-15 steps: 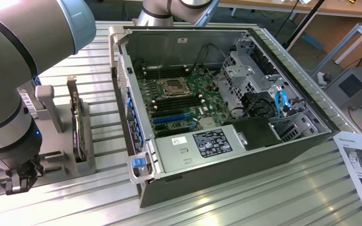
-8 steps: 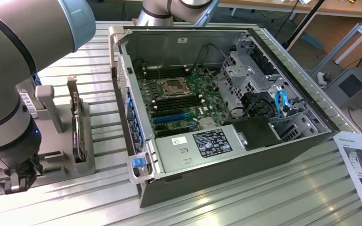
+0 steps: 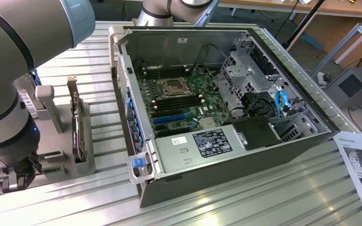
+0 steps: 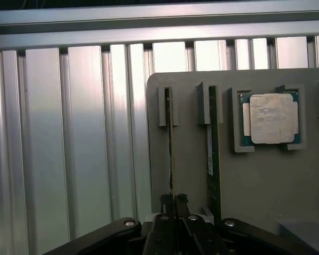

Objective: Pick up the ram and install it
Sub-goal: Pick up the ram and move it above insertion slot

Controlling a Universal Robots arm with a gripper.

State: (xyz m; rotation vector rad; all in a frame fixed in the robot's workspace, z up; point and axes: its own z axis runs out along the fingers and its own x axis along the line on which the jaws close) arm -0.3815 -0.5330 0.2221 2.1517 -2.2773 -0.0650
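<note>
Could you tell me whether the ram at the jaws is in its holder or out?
In: the ram stands on edge, its far end in the grey holder's slot, the gripper's jaws shut on its near end.

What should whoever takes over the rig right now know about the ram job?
End effector: shut on the ram, gripping one end.
Ram: on edge in its slot of the gray holder, beside a second stick and the processor.
Done: grasp made.
Left: ram not yet lifted out of the holder, not yet installed on the motherboard in the open case.
</note>
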